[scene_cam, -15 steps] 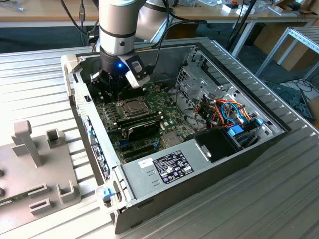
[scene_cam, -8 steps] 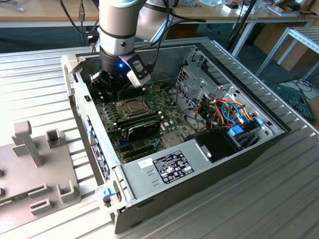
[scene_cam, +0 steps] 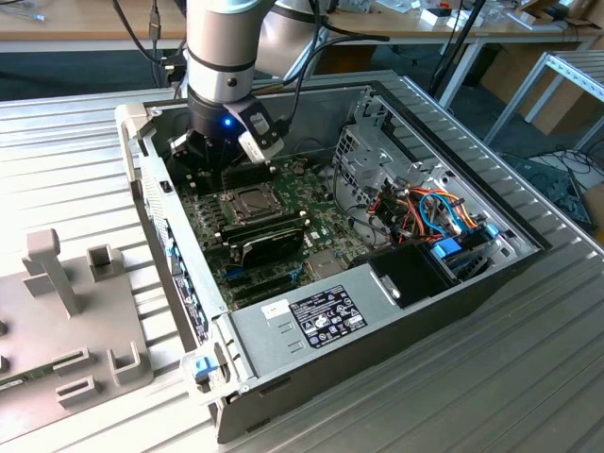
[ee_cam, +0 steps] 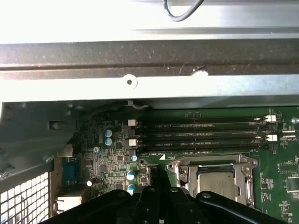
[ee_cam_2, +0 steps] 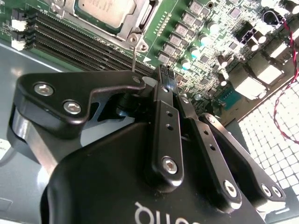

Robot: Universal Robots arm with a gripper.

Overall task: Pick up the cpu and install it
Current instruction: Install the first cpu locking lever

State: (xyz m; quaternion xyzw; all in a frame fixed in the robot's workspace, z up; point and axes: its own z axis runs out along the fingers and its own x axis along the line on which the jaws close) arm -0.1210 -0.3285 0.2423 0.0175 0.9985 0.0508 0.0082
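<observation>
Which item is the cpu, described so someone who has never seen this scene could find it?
Inside the open computer case, look at the green motherboard and find the metal socket frame beside the long black memory slots. The cpu is the small flat square lying within that frame, set apart by its plain dull silver-grey top.

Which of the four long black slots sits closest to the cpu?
The slot bordering the socket frame around the cpu; the other three lie beyond it, toward the case wall.
</observation>
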